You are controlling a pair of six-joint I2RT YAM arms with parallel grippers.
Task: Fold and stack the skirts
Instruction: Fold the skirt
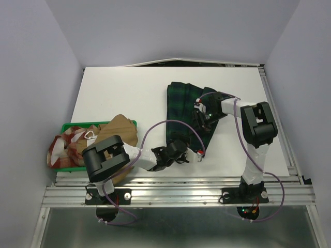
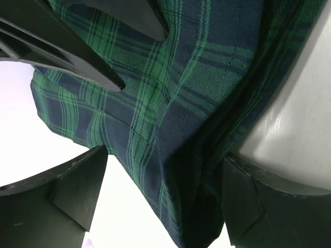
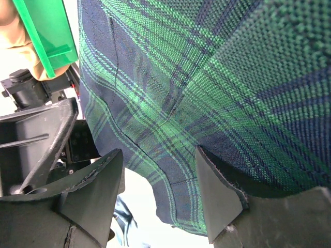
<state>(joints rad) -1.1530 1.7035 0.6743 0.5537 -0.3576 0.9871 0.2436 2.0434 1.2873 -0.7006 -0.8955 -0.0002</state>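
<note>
Early stage. Tartan skirt (image 1: 181,103) lies rumpled on the surface (image 1: 124,93), apparently not yet folded. Left gripper (image 1: 178,150) and right gripper (image 1: 202,118) are both spread, cloth between the fingers. Tan skirt (image 1: 121,129) and red-checked skirt (image 1: 64,144) are heaped at the green tray (image 1: 70,125). No stack yet.

We can read no text, label, brand, number or sign in any of the three views.
</note>
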